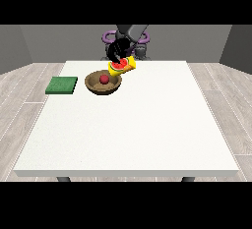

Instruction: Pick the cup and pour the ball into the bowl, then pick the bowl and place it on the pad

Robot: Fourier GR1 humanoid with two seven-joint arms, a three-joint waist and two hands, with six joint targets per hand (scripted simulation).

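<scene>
Across the white table (147,125), which fills most of the front view, everything in play sits near the far edge, so take the bowl as the landmark. Next in size comes the green pad (62,85), lying flat to the view's left of the bowl, apart from it, with bare tabletop between the two. The bowl (103,83) itself is brown and rests upright on the table. Just above its far right rim hangs the yellow cup (122,66), tipped well over so that its mouth faces down toward the bowl. One dark hand (118,51) holds that cup from behind, its fingers wrapped round it; which of the robot's arms it belongs to is hard to make out, though it appears to come from the side shown at the view's right. No second hand can be seen. Smallest of all, the red ball (104,78) lies inside the bowl, near its middle.

With the ball already down in the bowl, the pour looks done. The sensible course now is to right the cup and carry it away from the bowl's rim without brushing it, set it down on the side away from the pad, then take the bowl by its rim and keep it level on the way to the pad so the ball stays in.
</scene>
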